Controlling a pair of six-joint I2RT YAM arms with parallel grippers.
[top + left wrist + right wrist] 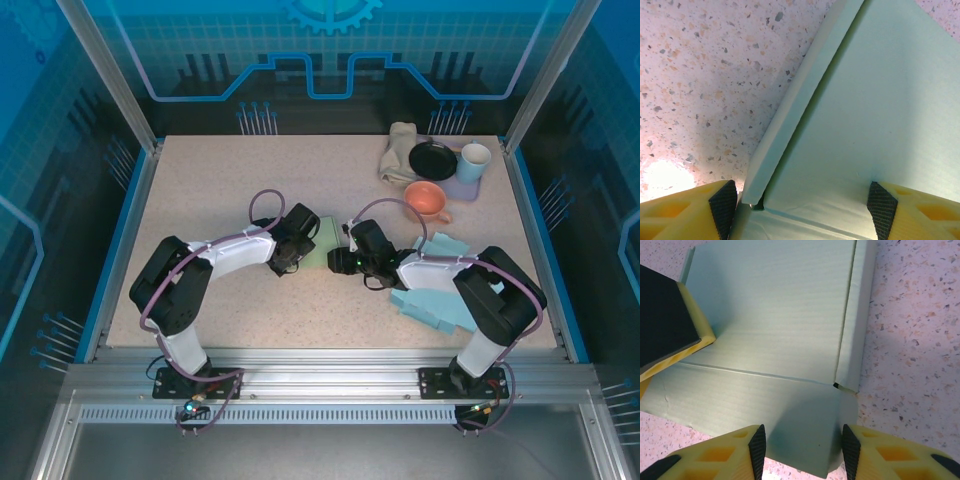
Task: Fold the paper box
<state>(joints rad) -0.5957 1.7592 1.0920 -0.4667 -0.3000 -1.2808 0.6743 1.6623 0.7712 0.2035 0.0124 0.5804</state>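
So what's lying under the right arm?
Blue sheets on the table, sticking out on both sides of the right arm. It covers their middle, so their number cannot be told.

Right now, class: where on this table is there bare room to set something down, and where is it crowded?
Bare: the left half of the table beyond the left arm, and the back strip left of the cloth. Crowded: the far right corner (black dish, cup, pink bowl), the near right (blue sheets), the centre (left claw, right claw, green box).

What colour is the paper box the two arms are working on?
The paper box is pale mint green, plain with no print. It shows best in the right wrist view.
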